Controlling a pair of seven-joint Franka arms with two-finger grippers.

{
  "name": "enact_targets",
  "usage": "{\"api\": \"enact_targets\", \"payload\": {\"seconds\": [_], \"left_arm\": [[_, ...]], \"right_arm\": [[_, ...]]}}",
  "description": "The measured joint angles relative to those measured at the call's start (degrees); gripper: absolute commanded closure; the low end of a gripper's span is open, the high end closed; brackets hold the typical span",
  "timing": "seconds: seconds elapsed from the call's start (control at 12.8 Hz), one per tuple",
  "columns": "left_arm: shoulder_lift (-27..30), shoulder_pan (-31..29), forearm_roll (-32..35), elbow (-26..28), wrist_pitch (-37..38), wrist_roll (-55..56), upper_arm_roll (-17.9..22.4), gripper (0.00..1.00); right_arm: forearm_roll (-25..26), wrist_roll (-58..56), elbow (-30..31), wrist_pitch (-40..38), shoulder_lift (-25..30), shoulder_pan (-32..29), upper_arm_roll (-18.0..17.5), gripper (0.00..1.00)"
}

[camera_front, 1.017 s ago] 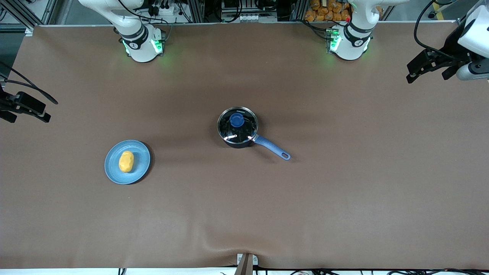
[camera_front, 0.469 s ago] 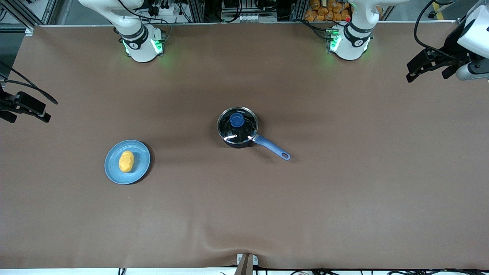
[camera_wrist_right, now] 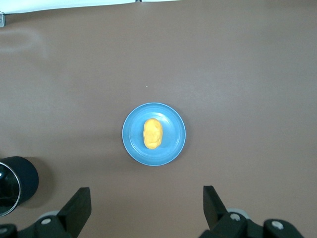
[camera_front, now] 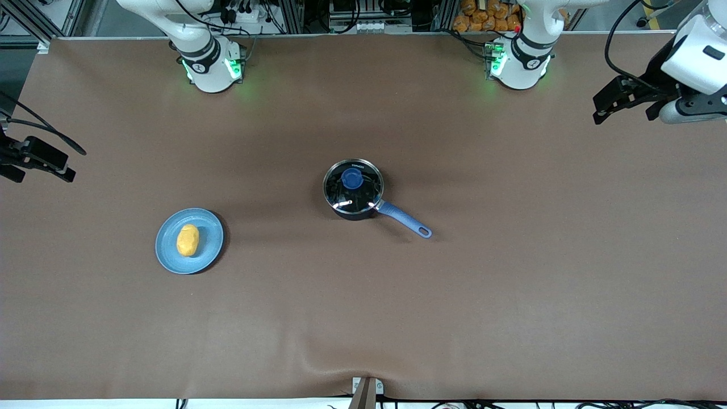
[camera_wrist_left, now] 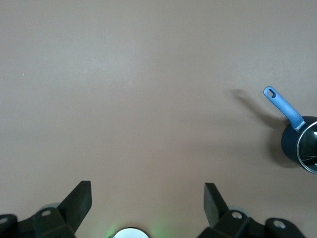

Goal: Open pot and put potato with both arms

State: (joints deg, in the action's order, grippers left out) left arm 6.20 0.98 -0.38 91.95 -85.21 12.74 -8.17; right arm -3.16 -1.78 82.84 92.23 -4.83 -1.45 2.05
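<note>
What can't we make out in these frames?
- Pot contents: front view, glare on the closed glass lid hides them.
- Pot in the left wrist view and right wrist view: cut off by the frame edge.
- Right gripper: front view, partly cut off at the edge.
- Potato underside: hidden against the plate.

The small round black saucepan point(camera_front: 353, 196) carries a glossy glass lid point(camera_front: 353, 183) with bright glints near 6 o'clock. The smooth yellow-orange potato point(camera_front: 187, 240) looks matt, lying on a flat light-blue plate point(camera_front: 210, 233) on the matt brown table covering point(camera_front: 511, 284).
</note>
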Motion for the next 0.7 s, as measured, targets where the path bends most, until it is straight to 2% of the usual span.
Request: {"api": "enact_targets", "payload": {"seconds": [0.31, 0.47, 0.7], "left_arm": [[-0.5, 0.1, 0.0, 0.0, 0.0, 0.0, -2.1, 0.00], [-1.8, 0.4, 0.0, -0.2, 0.0, 0.0, -4.6, 0.00], [-7.0, 2.1, 0.0, -2.8, -0.6, 0.3, -10.2, 0.00]], "right_arm": [[0.0, 0.0, 0.1, -0.1, -1.9, 1.4, -0.8, 0.00], [-0.8, 0.0, 0.3, 0.2, -5.3, 2.8, -1.0, 0.00], [-2.7, 0.0, 1.9, 1.0, -12.4, 4.1, -1.1, 0.00]]}}
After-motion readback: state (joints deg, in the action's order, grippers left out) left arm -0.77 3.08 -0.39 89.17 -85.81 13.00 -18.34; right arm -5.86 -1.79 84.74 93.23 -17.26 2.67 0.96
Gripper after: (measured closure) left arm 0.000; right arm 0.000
